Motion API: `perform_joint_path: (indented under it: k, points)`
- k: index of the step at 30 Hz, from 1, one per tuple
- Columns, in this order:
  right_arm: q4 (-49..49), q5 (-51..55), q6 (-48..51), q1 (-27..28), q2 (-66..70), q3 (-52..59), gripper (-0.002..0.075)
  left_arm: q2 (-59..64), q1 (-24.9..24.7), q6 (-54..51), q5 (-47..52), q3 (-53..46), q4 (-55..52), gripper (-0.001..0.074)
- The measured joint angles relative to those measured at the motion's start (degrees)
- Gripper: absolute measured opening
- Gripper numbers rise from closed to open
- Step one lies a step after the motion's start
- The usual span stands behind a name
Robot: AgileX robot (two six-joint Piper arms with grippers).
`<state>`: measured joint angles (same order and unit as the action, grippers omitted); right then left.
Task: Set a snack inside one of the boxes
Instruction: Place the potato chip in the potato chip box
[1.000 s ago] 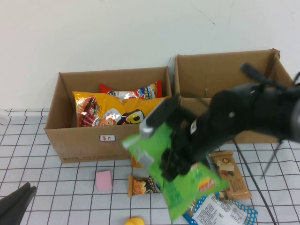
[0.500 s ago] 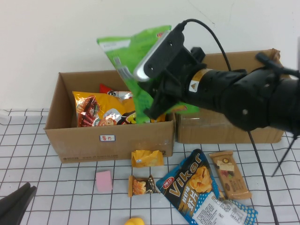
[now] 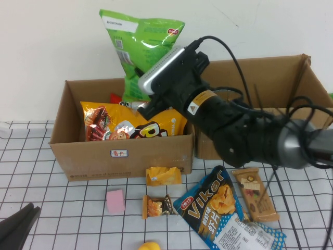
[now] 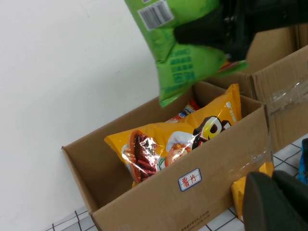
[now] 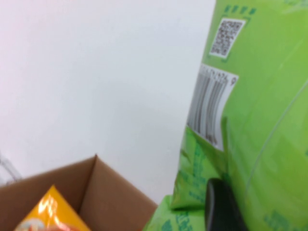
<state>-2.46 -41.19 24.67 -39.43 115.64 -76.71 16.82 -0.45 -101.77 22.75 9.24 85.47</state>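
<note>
My right gripper [image 3: 137, 71] is shut on a green chip bag [image 3: 141, 48] and holds it upright in the air over the back of the left cardboard box [image 3: 78, 153]. The bag also shows in the left wrist view [image 4: 188, 54] and fills the right side of the right wrist view [image 5: 264, 120], where one dark fingertip [image 5: 219, 207] presses on it. The left box holds a yellow snack bag [image 3: 130, 122] and a red packet [image 3: 151, 102]. The right box [image 3: 250, 78] stands beside it. My left gripper [image 3: 18, 224] is shut and empty, high above the table at the front left.
On the checked table in front of the boxes lie a blue Vikar bag [image 3: 208, 205], a brown bar [image 3: 255, 195], a small yellow packet [image 3: 163, 175], an orange packet [image 3: 156, 205], a pink block [image 3: 115, 200] and a yellow object [image 3: 149, 246].
My right arm has lifted the green bag from low over the table up and left to above the left box, uncovering the blue bag. The left arm has not moved.
</note>
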Motion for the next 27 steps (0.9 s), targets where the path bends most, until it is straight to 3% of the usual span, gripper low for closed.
perform_joint_path:
  k: [7, 15, 21, 27]
  points:
    - [0.00, -0.53, -1.95, 0.00, 6.65, -8.36, 0.0334, 0.00, 0.00, -0.09, 0.00, 0.00, 0.00, -0.0002]
    - [-5.01, 10.54, -1.98, 0.13, 12.94, -18.59, 0.0335, 0.00, 0.00, -0.09, 0.00, 0.00, 0.00, -0.0002]
    - [-17.45, 22.17, -1.98, 1.31, 15.77, -23.56, 0.0474, 0.00, 0.00, -0.09, 0.00, 0.00, 0.10, -0.0002]
    - [-22.82, 34.73, -2.08, 3.58, 15.78, -26.26, 0.0511, 0.00, 0.00, -0.09, 0.00, 0.00, 0.21, -0.0002]
